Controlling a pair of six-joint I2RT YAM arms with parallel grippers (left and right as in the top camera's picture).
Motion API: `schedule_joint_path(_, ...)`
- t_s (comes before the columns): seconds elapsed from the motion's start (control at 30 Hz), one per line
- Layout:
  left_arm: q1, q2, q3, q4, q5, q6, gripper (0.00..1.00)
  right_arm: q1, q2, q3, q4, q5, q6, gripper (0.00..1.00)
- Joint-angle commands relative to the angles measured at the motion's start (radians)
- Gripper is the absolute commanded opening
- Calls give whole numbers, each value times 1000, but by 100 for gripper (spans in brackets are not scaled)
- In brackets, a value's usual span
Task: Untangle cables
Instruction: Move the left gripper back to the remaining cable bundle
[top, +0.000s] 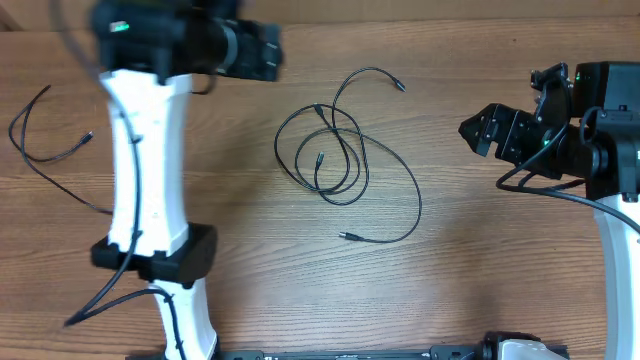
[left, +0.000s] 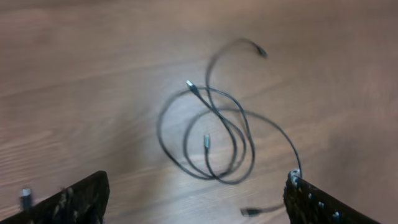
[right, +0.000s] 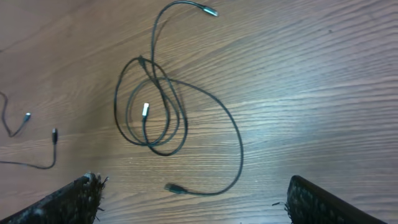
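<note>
Surface: wood-grain table (top: 480, 270).
Centre: black cables (top: 322, 158), looped over one another.
Left side: separate black cable (top: 88, 136), well apart.

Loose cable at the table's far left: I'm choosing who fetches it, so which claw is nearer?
Left. The left claw is farther back and toward the middle from the loose cable; the right claw is at the far right, beyond the tangle.
</note>
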Motion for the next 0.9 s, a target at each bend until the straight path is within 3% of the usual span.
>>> schedule_joint_path(0.0, -67, 33, -115, 52, -35, -74, 88, 5, 0, 6, 3, 55, -5, 93)
schedule_joint_path(0.23, -161, 82, -370, 299, -35, -314, 83, 5, 0, 1, -8, 73, -5, 93)
schedule_joint_path(0.4, -210, 116, -528, 508, -37, -521, 71, 5, 0, -35, -7, 80, -5, 94)
schedule_joint_path(0.53, -243, 126, -636, 669, -40, -625, 70, 5, 2, -58, -13, 96, -5, 94)
schedule_joint_path(0.7, -275, 127, -751, 846, -44, -673, 68, 5, 3, -67, -23, 100, -9, 94)
schedule_joint_path(0.87, -301, 127, -885, 999, -117, -776, 65, 5, 8, -74, -23, 100, -9, 94)
